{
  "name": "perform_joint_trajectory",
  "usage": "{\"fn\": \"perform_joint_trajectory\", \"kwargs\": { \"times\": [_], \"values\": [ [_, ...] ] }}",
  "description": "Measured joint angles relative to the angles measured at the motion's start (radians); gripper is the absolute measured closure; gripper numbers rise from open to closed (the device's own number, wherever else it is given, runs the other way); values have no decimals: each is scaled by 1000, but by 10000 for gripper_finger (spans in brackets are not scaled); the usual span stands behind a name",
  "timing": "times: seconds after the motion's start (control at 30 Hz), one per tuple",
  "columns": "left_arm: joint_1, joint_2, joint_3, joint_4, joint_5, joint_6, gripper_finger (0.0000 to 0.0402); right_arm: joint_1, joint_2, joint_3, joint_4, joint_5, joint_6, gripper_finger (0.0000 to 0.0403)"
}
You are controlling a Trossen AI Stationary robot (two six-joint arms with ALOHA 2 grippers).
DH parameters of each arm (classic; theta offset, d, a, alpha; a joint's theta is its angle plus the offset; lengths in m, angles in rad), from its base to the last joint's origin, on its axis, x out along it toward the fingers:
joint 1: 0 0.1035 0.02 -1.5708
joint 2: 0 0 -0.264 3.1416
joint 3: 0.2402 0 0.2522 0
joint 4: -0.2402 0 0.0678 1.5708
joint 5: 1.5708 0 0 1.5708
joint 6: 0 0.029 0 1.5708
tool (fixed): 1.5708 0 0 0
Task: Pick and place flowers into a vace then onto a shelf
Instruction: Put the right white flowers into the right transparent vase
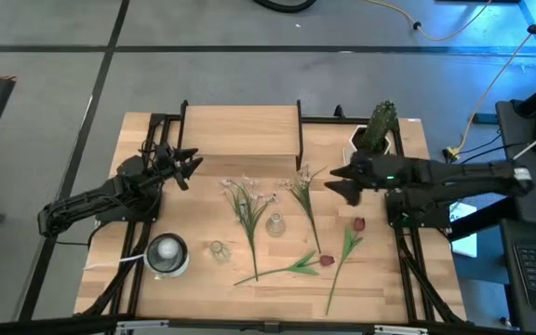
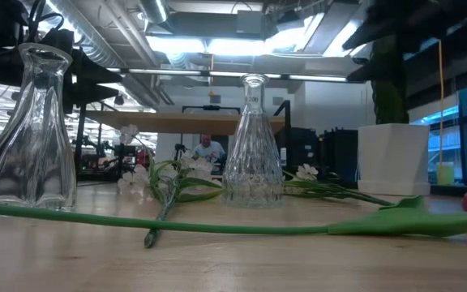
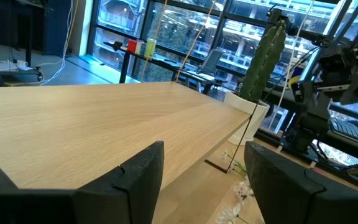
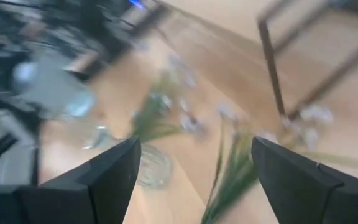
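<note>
While the flowers (image 1: 291, 228) lie flat mid-surface (image 1: 408, 270), none in a vase, you've got the right end effector (image 1: 330, 181) released, empty, hovering at their 2 o'clock, likely lining up on the white spray (image 1: 302, 191) under it. Two glass vases (image 1: 274, 225) stand at 6 o'clock of the shelf (image 1: 240, 135). Left end effector (image 1: 194, 167) is released too, waiting at the shelf's 8 o'clock.

env: robotics lab | exposed ceiling ducts (image 2: 112, 32) | floor cables (image 1: 454, 33) | person at workstation (image 2: 209, 148) | glass walls (image 3: 166, 25)
</note>
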Motion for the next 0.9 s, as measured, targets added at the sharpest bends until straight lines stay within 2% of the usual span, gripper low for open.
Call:
{"fn": "perform_joint_trajectory", "kwargs": {
  "times": [0.2,0.3,0.4,0.6,0.73,0.9],
  "values": [
    [0,0,0,0,0,0,185,48,338,208,-214,17,211,95],
    [0,0,0,0,0,0,185,52,477,254,-297,19,287,95],
    [0,0,0,0,0,0,185,52,586,256,-290,9,350,95],
    [0,0,0,0,0,0,185,52,724,257,-225,-38,331,95],
    [0,0,0,0,0,0,185,53,773,257,-161,-50,256,95],
    [0,0,0,0,0,0,185,54,811,257,-90,-65,256,95]
  ]
}}
